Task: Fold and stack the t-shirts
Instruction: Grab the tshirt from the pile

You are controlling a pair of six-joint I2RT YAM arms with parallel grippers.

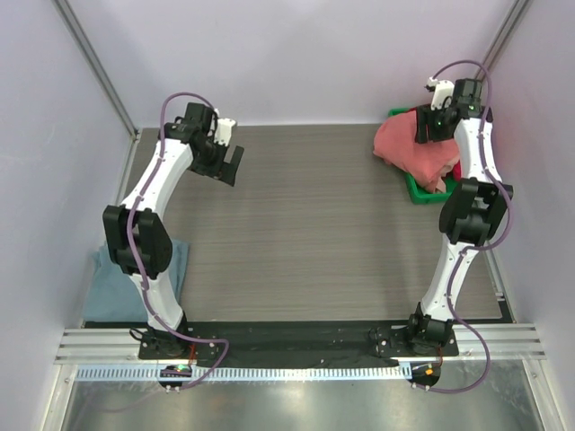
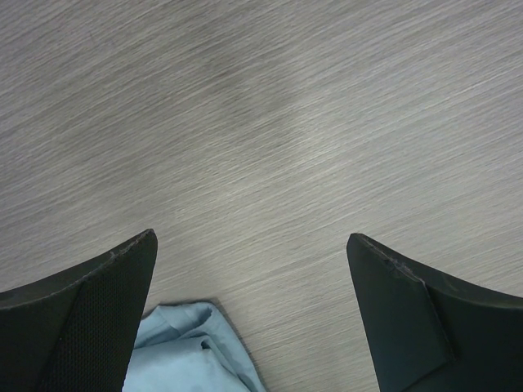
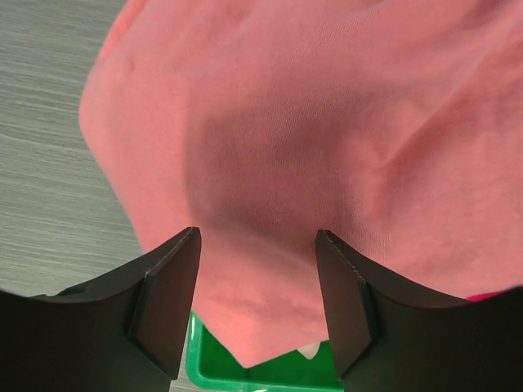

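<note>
A salmon-red t-shirt (image 1: 409,148) lies bunched over the green bin (image 1: 415,193) at the far right. My right gripper (image 1: 429,126) hovers just over it. In the right wrist view its jaws (image 3: 258,233) stand apart with the salmon cloth (image 3: 310,122) filling the gap behind them, and I see no pinch on the fabric. A sliver of crimson t-shirt (image 3: 498,294) shows at the right edge. A grey-blue t-shirt (image 1: 112,287) lies folded at the near left, behind the left arm. My left gripper (image 1: 232,166) hangs open over bare table, the grey-blue cloth (image 2: 184,351) below its fingers.
The green bin's rim (image 3: 245,376) shows under the salmon cloth. Grey walls and metal frame posts close in the table on the left, right and far sides. The wood-grain tabletop (image 1: 305,224) spreads between the two arms.
</note>
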